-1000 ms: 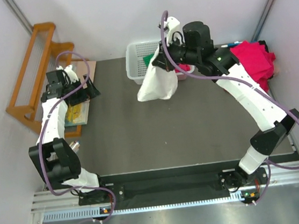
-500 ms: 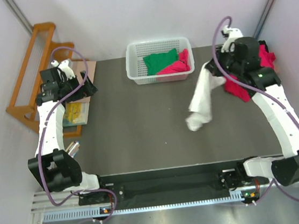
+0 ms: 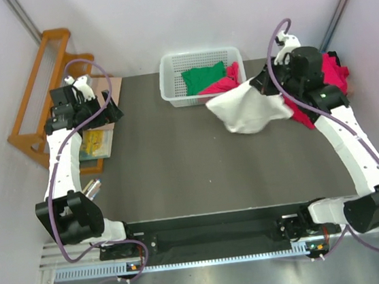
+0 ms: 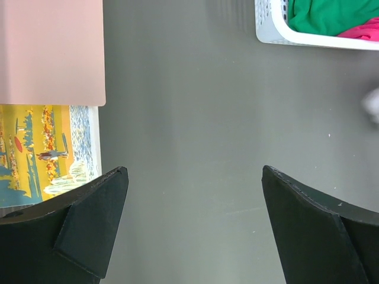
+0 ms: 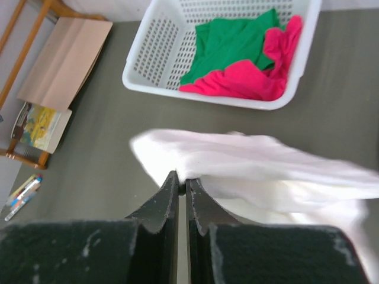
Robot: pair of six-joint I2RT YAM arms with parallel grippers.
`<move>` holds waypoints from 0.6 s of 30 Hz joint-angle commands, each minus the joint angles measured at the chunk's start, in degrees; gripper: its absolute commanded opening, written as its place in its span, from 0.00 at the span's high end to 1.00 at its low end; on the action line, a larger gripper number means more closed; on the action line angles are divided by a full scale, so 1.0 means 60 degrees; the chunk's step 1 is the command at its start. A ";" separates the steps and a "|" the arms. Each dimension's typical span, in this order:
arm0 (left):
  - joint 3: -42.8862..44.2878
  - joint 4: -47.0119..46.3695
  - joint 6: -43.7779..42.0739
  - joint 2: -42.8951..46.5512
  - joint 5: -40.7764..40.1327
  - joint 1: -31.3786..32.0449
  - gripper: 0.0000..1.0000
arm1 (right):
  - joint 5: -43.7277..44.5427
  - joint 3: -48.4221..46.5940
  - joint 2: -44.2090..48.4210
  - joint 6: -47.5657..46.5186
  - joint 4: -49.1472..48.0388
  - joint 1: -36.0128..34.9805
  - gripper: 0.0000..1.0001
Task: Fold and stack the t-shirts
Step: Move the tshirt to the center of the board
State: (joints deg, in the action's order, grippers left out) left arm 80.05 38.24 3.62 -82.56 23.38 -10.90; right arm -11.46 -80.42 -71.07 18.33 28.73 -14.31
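Your right claw [image 3: 263,84] is clamped on the white t-shirt [image 3: 248,111]. In the right wrist view its two fingers press together with a fold of the cloth pinched at their tips [image 5: 182,177]. The shirt hangs in the air just in front of the basket [image 3: 169,82] and to its right, spread sideways. It looks blurred at its far end [image 5: 331,189]. Its upper left corner overlaps the basket's front rim in the overhead view; you cannot tell whether they touch.

Inside the basket a green t-shirt [image 3: 204,77] lies toward the left and a crimson-pink t-shirt [image 3: 225,84] lies against the right wall, partly over the green one. More crimson-pink t-shirts are heaped in a pile [image 3: 332,74] well to the right of the basket, behind your right arm.

Your left claw [image 3: 107,113] stands wide apart with nothing between its fingers. It hovers over the bare tabletop [image 3: 178,164], well to the left of the basket. A picture book [image 4: 41,148] lies just beside it, on the side away from the basket.
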 commanded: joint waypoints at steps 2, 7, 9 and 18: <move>0.0237 0.0101 -0.0251 0.0474 0.0176 -0.0030 0.01 | -0.0519 -0.0102 -0.0723 0.0519 -0.1170 -0.0384 1.00; 0.0427 0.0145 -0.0295 0.0577 0.0249 -0.0030 0.01 | -0.0214 -0.0029 -0.1396 0.0505 -0.1244 -0.1978 1.00; 0.0545 0.0189 -0.0266 0.0563 0.0380 -0.0030 0.01 | -0.0096 0.0015 -0.1834 0.0534 -0.1215 -0.2869 1.00; 0.0852 0.0262 -0.0178 0.0358 0.0659 -0.0030 0.01 | -0.0257 0.0381 -0.2804 0.0886 -0.0439 -0.6180 1.00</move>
State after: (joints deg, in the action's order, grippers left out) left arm 82.48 39.75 2.83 -81.56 25.52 -10.90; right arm -12.03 -78.06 -88.51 22.35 26.22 -44.27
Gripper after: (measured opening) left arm 0.990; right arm 0.022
